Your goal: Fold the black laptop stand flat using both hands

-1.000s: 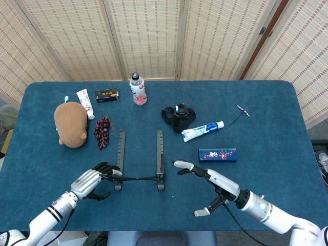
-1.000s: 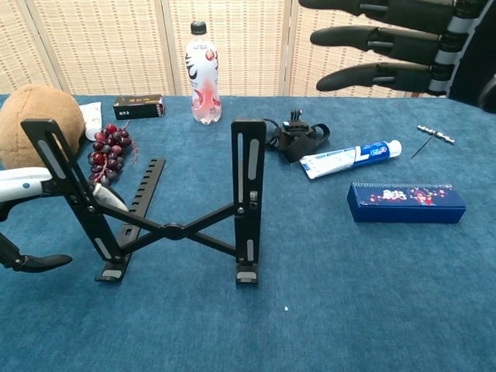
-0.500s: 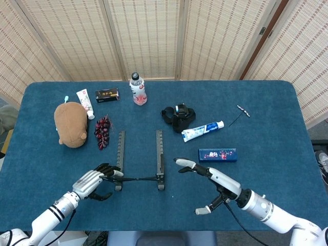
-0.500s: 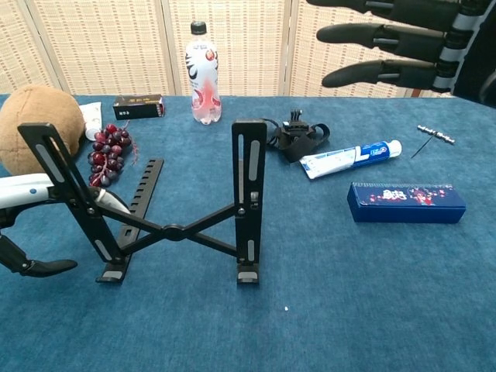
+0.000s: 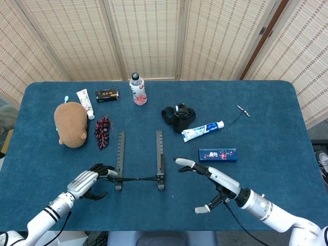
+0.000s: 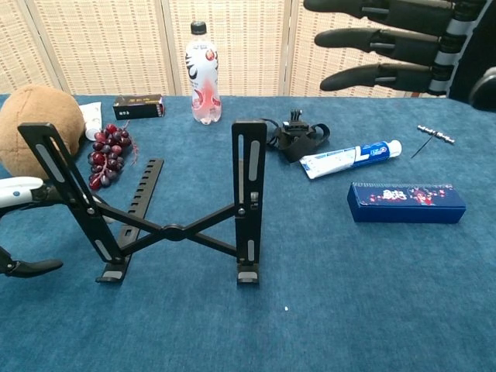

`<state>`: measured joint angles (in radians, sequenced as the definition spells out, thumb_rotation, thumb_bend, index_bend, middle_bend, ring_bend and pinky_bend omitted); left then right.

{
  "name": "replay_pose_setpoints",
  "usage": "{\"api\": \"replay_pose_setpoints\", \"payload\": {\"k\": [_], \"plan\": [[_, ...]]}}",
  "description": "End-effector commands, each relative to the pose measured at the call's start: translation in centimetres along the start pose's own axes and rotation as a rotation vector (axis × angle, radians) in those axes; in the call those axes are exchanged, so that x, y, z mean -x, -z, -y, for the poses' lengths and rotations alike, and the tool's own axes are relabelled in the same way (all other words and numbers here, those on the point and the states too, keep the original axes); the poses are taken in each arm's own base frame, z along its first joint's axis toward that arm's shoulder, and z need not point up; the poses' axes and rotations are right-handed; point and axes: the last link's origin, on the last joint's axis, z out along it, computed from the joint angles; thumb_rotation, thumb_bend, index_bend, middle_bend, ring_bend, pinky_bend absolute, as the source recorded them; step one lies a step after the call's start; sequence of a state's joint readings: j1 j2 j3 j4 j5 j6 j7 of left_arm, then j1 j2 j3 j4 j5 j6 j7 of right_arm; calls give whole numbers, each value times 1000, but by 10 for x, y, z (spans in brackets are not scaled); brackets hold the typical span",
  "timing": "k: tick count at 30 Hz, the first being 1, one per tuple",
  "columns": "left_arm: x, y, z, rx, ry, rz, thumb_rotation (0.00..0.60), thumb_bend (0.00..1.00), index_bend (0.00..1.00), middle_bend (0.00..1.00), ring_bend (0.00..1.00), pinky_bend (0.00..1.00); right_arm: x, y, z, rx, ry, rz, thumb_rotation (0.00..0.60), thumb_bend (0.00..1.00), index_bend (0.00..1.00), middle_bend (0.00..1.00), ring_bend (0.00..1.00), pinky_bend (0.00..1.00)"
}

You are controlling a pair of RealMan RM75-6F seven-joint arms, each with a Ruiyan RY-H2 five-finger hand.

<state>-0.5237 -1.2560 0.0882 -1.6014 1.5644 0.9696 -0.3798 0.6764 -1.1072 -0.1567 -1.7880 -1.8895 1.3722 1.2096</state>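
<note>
The black laptop stand (image 5: 159,154) stands unfolded in the middle of the blue table, its two uprights (image 6: 249,194) raised and joined by a crossed brace. My left hand (image 5: 87,182) is at the stand's left side. Its fingers are apart and reach toward the left upright, with the thumb lower down; in the chest view only part of the left hand (image 6: 15,190) shows, at the left edge, and it holds nothing. My right hand (image 5: 207,174) hovers to the right of the stand, fingers stretched out and spread. Seen from the chest, the right hand (image 6: 387,46) is high above the table.
A blue box (image 5: 217,154) and a toothpaste tube (image 5: 202,130) lie right of the stand. Behind it sits a black strapped device (image 5: 178,117). Grapes (image 5: 102,132), a brown plush toy (image 5: 72,123) and a bottle (image 5: 137,89) are left and behind.
My left hand has drawn back a little to the left, away from the stand's left upright. The right hand has barely shifted. The stand keeps its shape.
</note>
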Motion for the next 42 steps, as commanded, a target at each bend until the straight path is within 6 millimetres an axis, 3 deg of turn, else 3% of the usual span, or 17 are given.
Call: {"api": "replay_pose_setpoints", "payload": {"k": [1,9,15,35,42], "plan": [[-5,3,1,-4,-8,-28,600,0,0,52,0,158,-5,0,-2,11,28,-21,600,324,220,146,124,0],[-35,24,7,-45,-50,-154,600,0,0,42,0,158,-23,-1,-14,137,81,-91,600,324,218,147,124,0],[-49,42,15,-100,-58,-215,600,0,0,33,0,157,-25,-6,-29,234,82,-56,600,324,217,146,124,0],[-56,69,18,-150,-54,-253,600,0,0,33,0,120,5,-88,-69,214,6,103,600,324,215,146,124,0],[-53,72,18,-158,-62,-236,600,0,0,32,0,120,20,-106,-84,237,-28,155,600,323,215,147,124,0]]}}
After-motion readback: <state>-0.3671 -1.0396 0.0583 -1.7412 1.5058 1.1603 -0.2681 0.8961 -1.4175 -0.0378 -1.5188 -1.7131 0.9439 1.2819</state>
